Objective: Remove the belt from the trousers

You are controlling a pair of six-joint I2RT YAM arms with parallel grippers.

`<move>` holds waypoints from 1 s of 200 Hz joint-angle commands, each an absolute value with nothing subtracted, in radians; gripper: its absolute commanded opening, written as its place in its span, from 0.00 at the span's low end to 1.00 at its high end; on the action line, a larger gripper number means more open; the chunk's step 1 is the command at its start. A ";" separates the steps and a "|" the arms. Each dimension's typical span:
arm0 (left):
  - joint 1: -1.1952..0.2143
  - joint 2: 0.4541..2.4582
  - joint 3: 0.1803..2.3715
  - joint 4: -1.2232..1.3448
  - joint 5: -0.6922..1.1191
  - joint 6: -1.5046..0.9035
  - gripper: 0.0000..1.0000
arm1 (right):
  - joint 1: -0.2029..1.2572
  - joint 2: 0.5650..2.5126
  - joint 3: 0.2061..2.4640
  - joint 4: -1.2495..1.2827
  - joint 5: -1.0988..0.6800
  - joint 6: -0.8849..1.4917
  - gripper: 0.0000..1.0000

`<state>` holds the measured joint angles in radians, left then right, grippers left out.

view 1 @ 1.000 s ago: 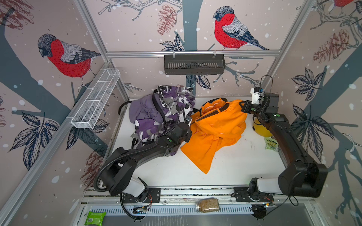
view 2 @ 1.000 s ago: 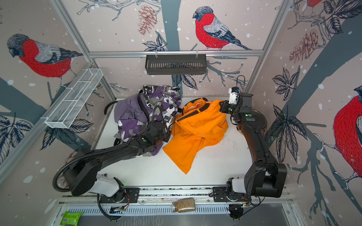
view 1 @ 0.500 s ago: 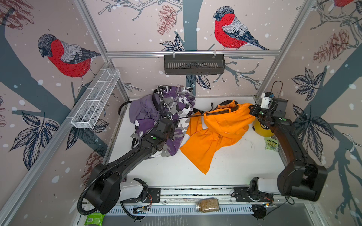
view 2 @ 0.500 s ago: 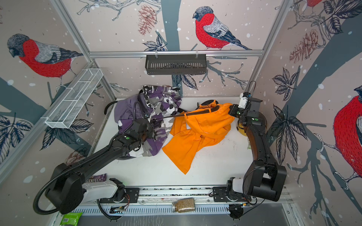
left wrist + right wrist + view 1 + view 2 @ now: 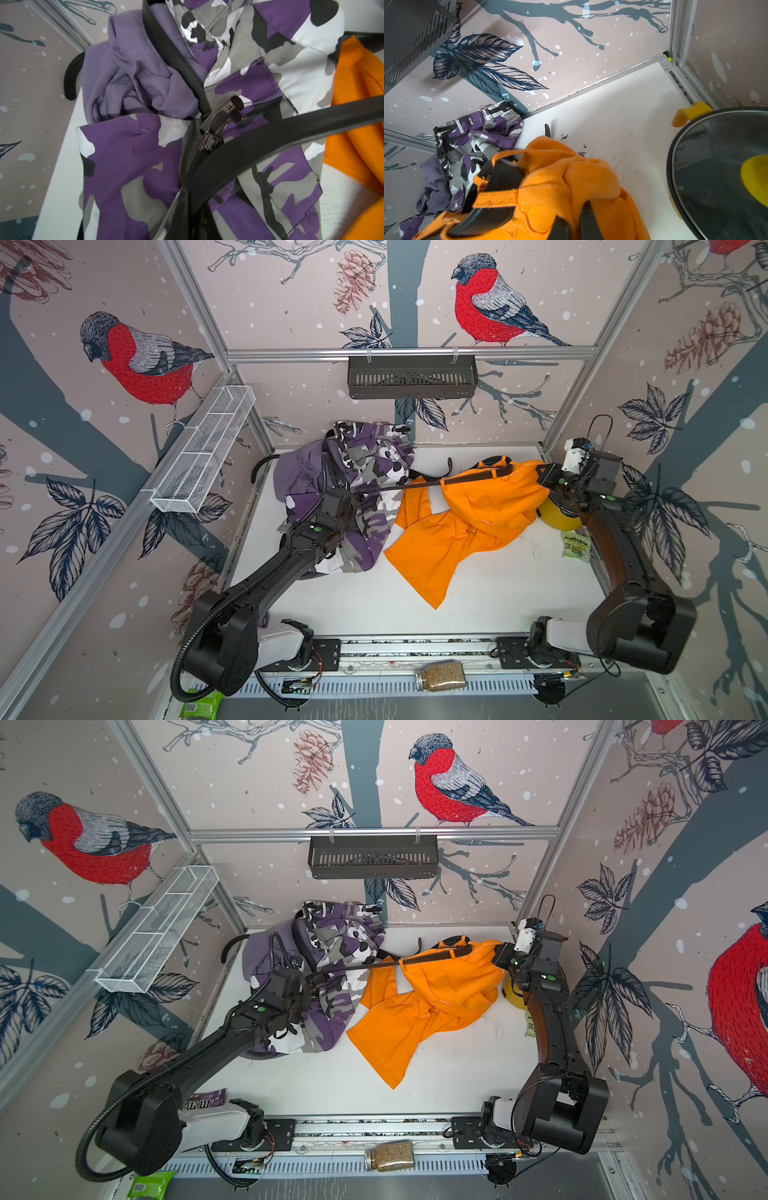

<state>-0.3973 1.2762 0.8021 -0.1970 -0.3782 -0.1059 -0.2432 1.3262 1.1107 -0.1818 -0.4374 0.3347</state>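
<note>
- Left jaws are clenched on one end of the belt (image 5: 415, 485), and the right jaws are clenched on the waistband of the orange trousers (image 5: 478, 522), as shown in both top views.
- The belt (image 5: 365, 966) is pulled taut between the two arms and held above the desk (image 5: 498, 593). Its far part is threaded through the orange waistband.
- The orange trousers (image 5: 436, 990) are spread across mid-desk. The camo trousers (image 5: 374, 460) and lilac trousers (image 5: 295, 477) are heaped together at the back left, with the left arm above them.
- A yellow pot (image 5: 557, 518) is set at the right edge, just beside the right jaws.
- From the left wrist, the belt (image 5: 270, 135) is seen as a dark band crossing over the camo trousers (image 5: 124, 155) towards the orange cloth (image 5: 353, 83). The left jaws themselves are shown at the bottom edge.
- A second belt (image 5: 172, 54) with a metal buckle (image 5: 220, 118) is laid on the camo cloth, beside the lilac trousers (image 5: 135, 72).
- From the right wrist, the orange waistband (image 5: 560, 187) is seen bunched at the jaws, with the belt (image 5: 500, 178) passed under its loops. The pot's glass lid (image 5: 716, 166) is seen close by.
</note>
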 commanded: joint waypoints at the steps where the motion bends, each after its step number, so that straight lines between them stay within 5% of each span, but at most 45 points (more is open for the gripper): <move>1: -0.385 1.325 0.803 -0.302 -0.397 -0.136 0.00 | -0.203 1.311 1.128 -0.051 -0.404 0.300 0.00; 16: -0.396 1.376 0.828 -0.335 -0.342 -0.138 0.08 | -0.169 1.306 1.139 -0.047 -0.416 0.286 0.00; 37: -0.441 1.407 0.850 -0.350 -0.298 -0.125 0.70 | -0.135 1.311 1.167 -0.054 -0.424 0.268 0.00; 47: -0.468 1.395 0.853 -0.348 -0.314 -0.122 0.87 | -0.125 1.318 1.179 -0.061 -0.431 0.260 0.00; 58: -0.499 1.362 0.853 -0.341 -0.338 -0.126 0.96 | -0.113 1.319 1.193 -0.068 -0.430 0.256 0.00; 119: -0.576 1.211 0.848 -0.161 -0.132 -0.035 0.99 | -0.071 1.324 1.223 -0.082 -0.427 0.247 0.00; 200: -0.705 1.730 1.206 0.077 0.157 0.033 0.97 | -0.050 1.293 1.218 -0.064 -0.437 0.264 0.00</move>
